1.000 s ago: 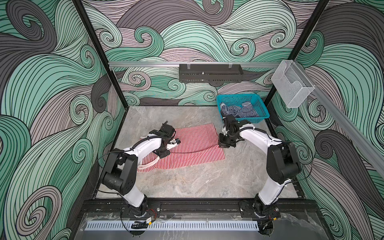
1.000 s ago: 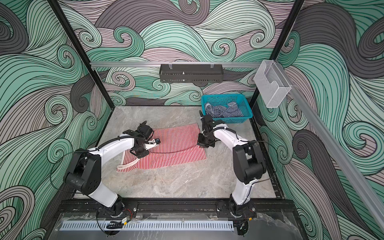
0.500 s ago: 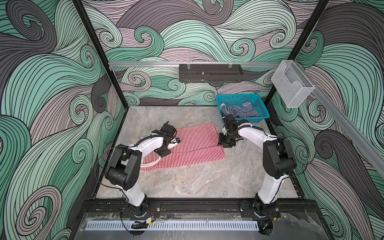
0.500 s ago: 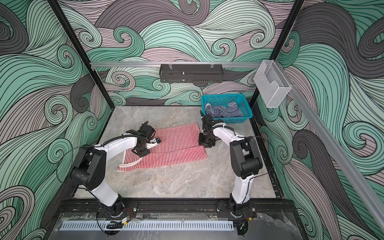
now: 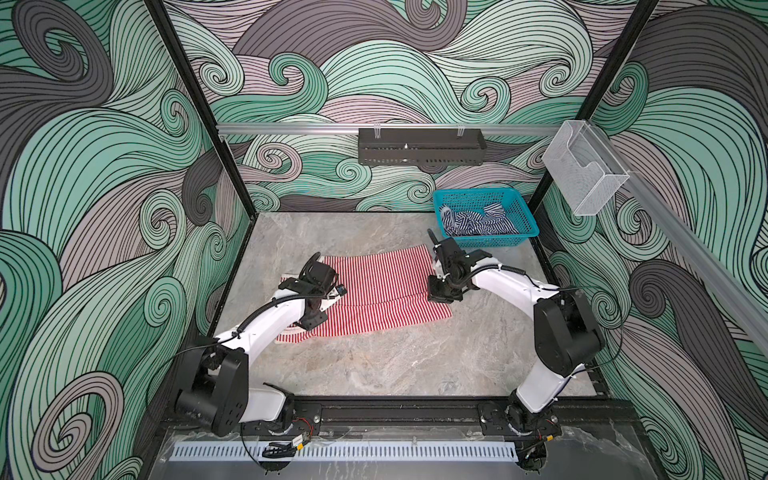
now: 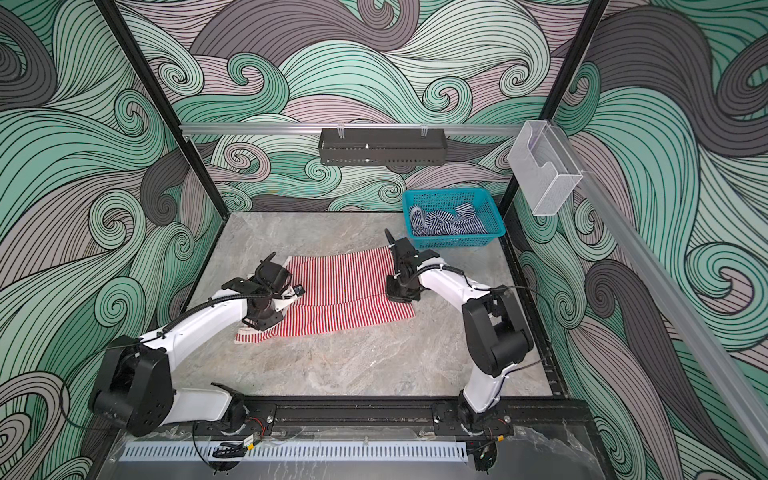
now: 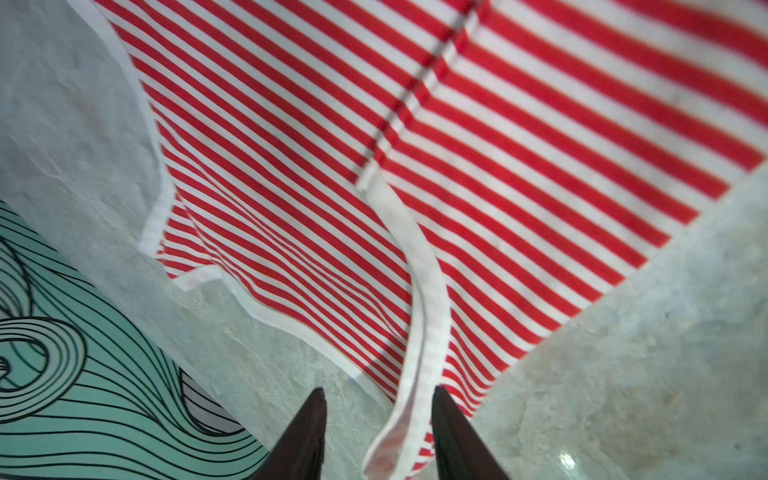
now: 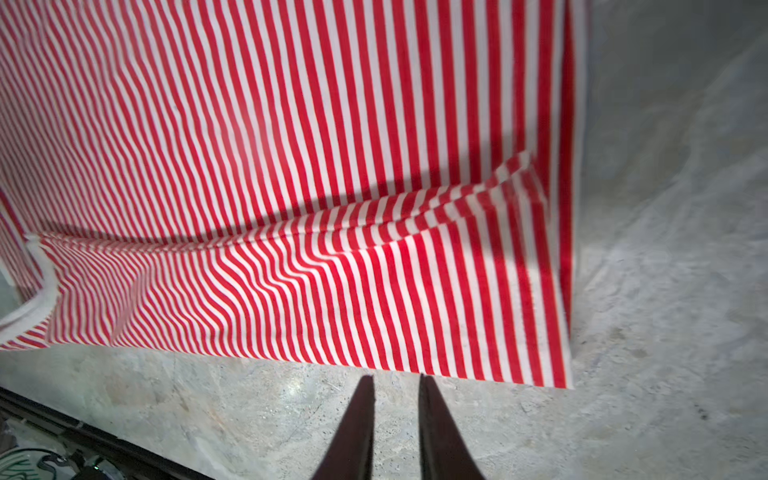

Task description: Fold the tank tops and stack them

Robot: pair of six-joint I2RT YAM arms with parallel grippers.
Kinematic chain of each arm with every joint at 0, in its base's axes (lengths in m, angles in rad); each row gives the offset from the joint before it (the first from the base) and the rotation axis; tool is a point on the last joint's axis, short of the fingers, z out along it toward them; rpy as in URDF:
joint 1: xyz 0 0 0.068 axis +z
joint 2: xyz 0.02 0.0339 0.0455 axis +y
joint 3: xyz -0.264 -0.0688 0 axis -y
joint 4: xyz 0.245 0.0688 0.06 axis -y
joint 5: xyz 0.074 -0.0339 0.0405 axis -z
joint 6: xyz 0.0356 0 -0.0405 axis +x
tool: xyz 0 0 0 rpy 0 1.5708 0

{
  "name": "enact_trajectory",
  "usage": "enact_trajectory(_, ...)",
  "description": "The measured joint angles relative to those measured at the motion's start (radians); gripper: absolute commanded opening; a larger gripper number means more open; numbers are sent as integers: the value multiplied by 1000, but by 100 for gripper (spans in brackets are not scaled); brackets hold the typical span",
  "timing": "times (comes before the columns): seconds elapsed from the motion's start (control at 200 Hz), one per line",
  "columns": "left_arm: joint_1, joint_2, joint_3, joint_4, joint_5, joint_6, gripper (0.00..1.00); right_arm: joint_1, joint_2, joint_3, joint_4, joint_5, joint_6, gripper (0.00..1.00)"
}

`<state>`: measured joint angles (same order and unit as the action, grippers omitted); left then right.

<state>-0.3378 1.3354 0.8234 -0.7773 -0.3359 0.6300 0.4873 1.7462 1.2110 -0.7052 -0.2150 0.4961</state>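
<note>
The red-and-white tank top (image 5: 382, 286) (image 6: 345, 286) lies flat on the table in both top views, with a fold line along its length, straps to the left and hem to the right. My left gripper (image 5: 312, 320) (image 6: 264, 322) hangs over the strap end. In the left wrist view it (image 7: 377, 390) stands open, and a pale strap (image 7: 419, 299) hangs loose between the fingers. My right gripper (image 5: 439, 296) (image 6: 400, 294) is by the hem end. Its jaws (image 8: 395, 377) stand narrowly apart over bare table, just off the top's edge. The navy-and-white tank top (image 5: 478, 222) (image 6: 444, 222) lies crumpled in the basket.
The teal mesh basket (image 5: 473, 192) (image 6: 444, 192) stands at the back right, close behind my right wrist. A black rack (image 5: 419, 145) hangs on the back wall and a clear holder (image 5: 582, 174) on the right rail. Marble table (image 5: 395, 357) shows in front of the top.
My left jaws have spread and the strap now hangs free between them. The right jaws opened wide, then drew closer together. The red-and-white top lies where it did.
</note>
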Motion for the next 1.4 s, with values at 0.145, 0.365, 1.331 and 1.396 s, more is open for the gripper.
enact_trajectory(0.145, 54, -20, -91, -25, 11, 23, 45, 15, 34, -46, 31, -5, 19, 23)
enact_trajectory(0.365, 163, -8, -136, 34, 6, 65, 44, 19, 50, -72, 50, 12, 31, 35)
enact_trajectory(1.331, 221, -60, -253, 99, -98, 194, 43, 214, -164, -337, -123, 89, 69, 37)
enact_trajectory(1.396, 222, -89, -248, 82, -97, 194, 44, 214, -208, -316, -180, 107, 69, 40)
